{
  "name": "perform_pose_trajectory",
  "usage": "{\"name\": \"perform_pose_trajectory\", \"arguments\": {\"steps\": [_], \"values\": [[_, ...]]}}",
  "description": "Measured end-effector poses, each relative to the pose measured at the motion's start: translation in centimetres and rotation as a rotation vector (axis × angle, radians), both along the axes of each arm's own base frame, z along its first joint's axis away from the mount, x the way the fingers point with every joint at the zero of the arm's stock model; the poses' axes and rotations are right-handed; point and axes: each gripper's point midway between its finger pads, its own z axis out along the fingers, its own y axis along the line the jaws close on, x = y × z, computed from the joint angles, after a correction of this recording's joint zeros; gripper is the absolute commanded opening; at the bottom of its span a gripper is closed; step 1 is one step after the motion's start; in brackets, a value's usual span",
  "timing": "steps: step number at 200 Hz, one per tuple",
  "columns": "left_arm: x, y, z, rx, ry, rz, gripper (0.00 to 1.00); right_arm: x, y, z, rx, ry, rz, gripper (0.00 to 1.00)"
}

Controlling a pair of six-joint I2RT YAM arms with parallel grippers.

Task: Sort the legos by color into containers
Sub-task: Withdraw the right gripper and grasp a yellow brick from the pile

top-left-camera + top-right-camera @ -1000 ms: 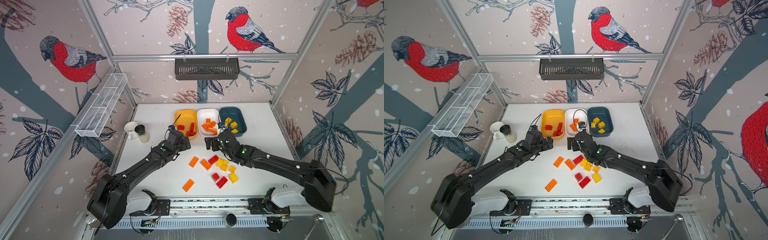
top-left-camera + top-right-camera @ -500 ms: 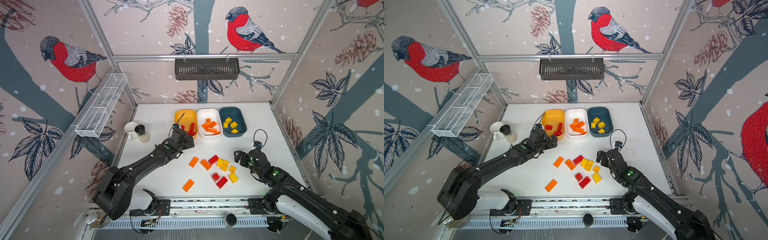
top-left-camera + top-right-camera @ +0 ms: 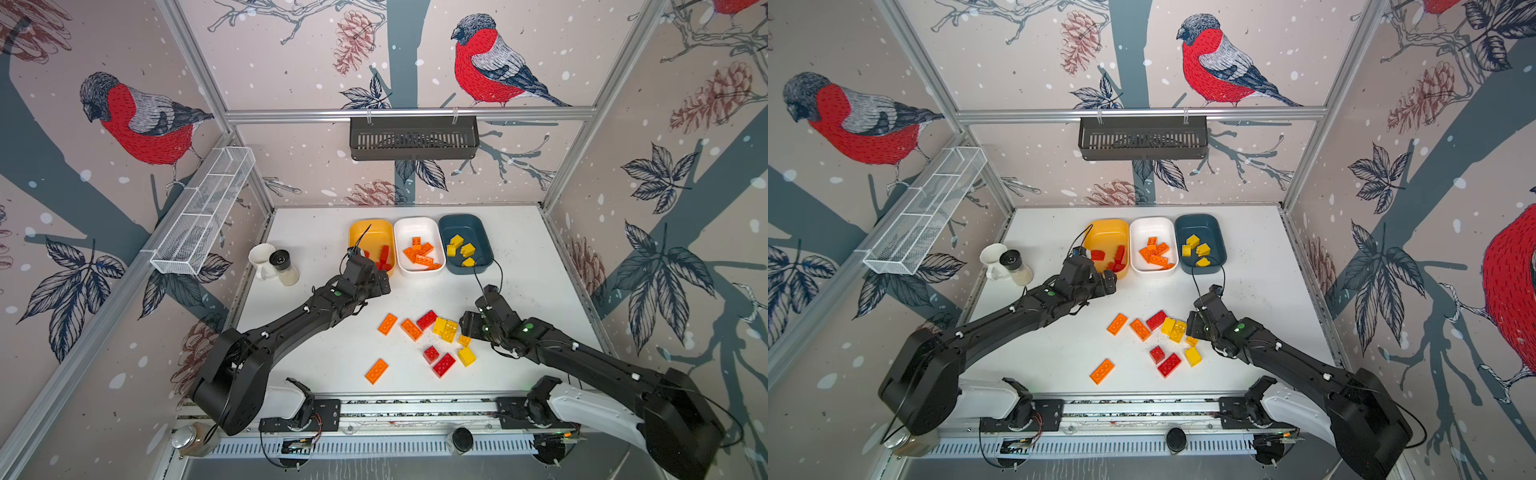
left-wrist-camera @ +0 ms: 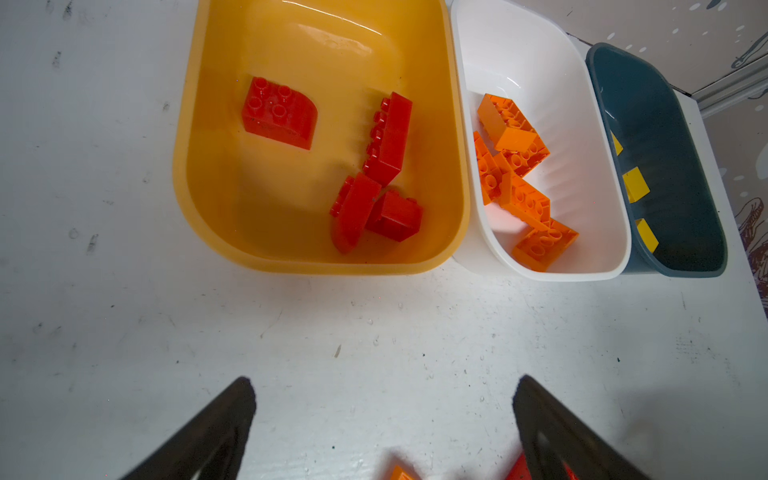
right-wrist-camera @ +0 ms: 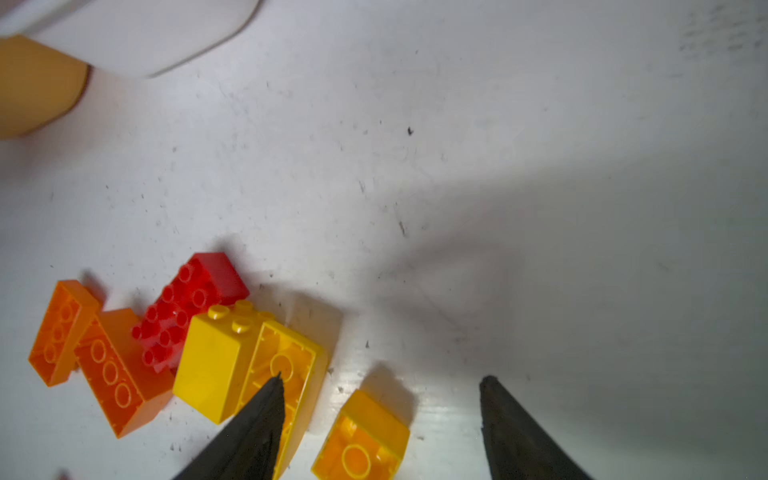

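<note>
- Since a second ago the right gripper (image 3: 467, 330) has left the white tub (image 3: 417, 221), swung out wide and come back in. It now sits low among the loose bricks, well short of that tub on the arm-base side.
- Its jaws stand apart and hold nothing. In the right wrist view one fingertip (image 5: 270, 411) overlaps a yellow brick showing its hollow underside (image 5: 286, 357). A small yellow brick (image 5: 361, 440) lies between the two fingers. It looks free of both, though the frame edge cuts off its lower part, so I cannot be sure.
- Meanwhile the left gripper (image 4: 384, 379) has hardly shifted. Its jaws are wide apart and empty, over bare tabletop (image 4: 124, 332) just in front of the yellow-orange tub (image 4: 324, 268).
- That yellow-orange tub stands rim to rim with the white tub, on the left arm's side, and holds four red bricks (image 4: 278, 112).
- Inside the white tub lies a heap of orange bricks (image 4: 515, 166).
- Against the white tub's other side stands the teal tub (image 3: 465, 222), with four yellow bricks (image 3: 467, 250) in it.
- Ten bricks lie loose on the tabletop, all on the arm-base side of the white tub and well apart from it. They are three orange plates (image 3: 387, 324), three loose red bricks (image 3: 426, 320) and four loose yellow bricks (image 3: 466, 356), counting the two at the right gripper.
</note>
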Motion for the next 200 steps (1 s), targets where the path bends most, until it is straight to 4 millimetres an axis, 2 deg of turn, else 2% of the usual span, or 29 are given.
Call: {"name": "perform_pose_trajectory", "arguments": {"steps": [36,103,168,200], "values": [[0.1,-0.1,-0.4,0.007,0.011,-0.001,0.97,-1.9,0.4,-1.5,-0.047,0.07,0.057,0.66],[0.3,-0.2,-0.6,0.01,0.014,-0.003,0.97,-2.0,0.9,-2.6,-0.092,0.107,0.056,0.64],[0.3,-0.2,-0.7,0.012,0.018,-0.003,0.97,-2.0,1.2,-3.2,-0.181,0.097,0.071,0.49],[0.3,-0.2,-0.7,0.012,0.018,-0.003,0.97,-2.0,0.9,-3.3,-0.208,0.089,0.066,0.37]]}}
